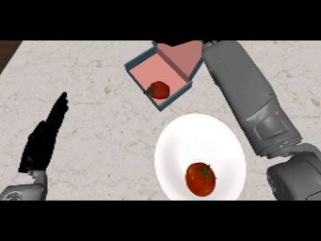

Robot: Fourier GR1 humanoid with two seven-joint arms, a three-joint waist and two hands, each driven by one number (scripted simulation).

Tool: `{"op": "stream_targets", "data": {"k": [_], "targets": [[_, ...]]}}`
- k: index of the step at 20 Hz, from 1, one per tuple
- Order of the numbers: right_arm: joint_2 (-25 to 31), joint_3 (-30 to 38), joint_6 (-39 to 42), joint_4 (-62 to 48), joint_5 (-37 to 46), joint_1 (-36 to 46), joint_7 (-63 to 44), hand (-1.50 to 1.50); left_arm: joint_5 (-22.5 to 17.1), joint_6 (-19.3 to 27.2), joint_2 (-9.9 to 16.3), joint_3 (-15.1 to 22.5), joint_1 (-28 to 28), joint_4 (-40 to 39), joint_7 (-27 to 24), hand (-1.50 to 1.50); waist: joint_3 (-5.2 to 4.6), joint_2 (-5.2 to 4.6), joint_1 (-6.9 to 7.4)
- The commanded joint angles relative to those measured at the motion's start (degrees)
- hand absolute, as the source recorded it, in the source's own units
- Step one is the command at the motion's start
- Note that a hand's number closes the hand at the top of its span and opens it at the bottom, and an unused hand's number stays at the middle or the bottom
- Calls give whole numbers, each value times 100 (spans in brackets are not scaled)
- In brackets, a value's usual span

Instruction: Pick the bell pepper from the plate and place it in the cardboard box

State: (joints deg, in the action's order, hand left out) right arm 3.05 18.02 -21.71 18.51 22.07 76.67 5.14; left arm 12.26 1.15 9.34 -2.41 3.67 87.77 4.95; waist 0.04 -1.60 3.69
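My left hand (pixel 43 141) rests open, fingers straight, my right hand hidden beyond its forearm, which reaches past the plate (pixel 183 141) toward the cardboard box (pixel 164 70), where one red bell pepper (pixel 158 89) lies; another sits on the plate.

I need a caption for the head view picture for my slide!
Bell pepper in the cardboard box, another red vegetable on the plate.
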Motion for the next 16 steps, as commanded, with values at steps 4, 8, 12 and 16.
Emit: {"op": "stream_targets", "data": {"k": [4, 8, 12, 16], "targets": [[768, 889, 110, 68, -787, -157, 596, -150, 43, 105, -106, 4, -6, -116, -76, 0, 0, 14, -81], [1313, 1069, 186, -58, -886, -464, 782, -150, 66, 95, -90, -2, -139, -146, -164, 0, 0, 46, -124], [2192, 1320, 1051, -97, -1145, -760, 911, -150, -84, -153, 210, -169, -401, 236, -20, 0, 7, 73, -128], [2756, 1337, 1756, -252, -1187, -962, 1097, -150, 114, 88, -110, 37, -353, -50, -201, 0, 4, 60, -170]]}}
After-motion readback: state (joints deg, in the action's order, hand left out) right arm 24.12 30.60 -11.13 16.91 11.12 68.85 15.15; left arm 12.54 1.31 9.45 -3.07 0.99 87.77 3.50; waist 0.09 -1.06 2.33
